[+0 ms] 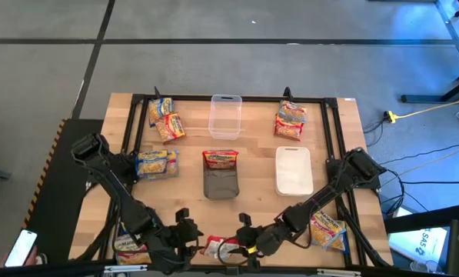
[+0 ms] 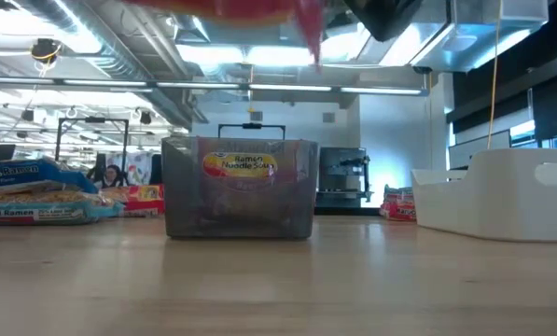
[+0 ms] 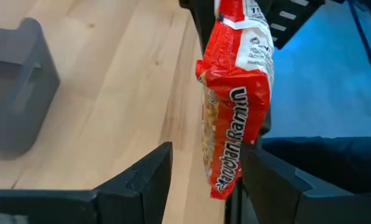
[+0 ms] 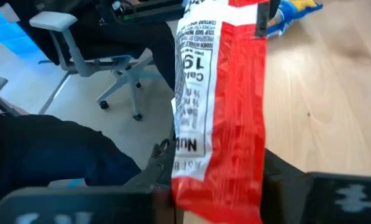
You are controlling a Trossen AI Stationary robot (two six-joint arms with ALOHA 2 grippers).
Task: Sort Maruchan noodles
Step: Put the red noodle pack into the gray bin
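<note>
Evidently a handover was in progress at the near edge of the bench [image 1: 252, 165], in front of the grey container [image 1: 221, 185]: a red Maruchan packet [image 3: 235, 106] was held upright, clear of the bench, in the closed jaws of the right gripper [image 1: 247, 240], while the jaws of the left gripper [image 3: 201, 177] were partly open on either side of its free end without pressing on it. The next move, it was judged, called for one clear holder only, then carriage to the container where a red-labelled packet [image 1: 221, 159] already stood.
</note>
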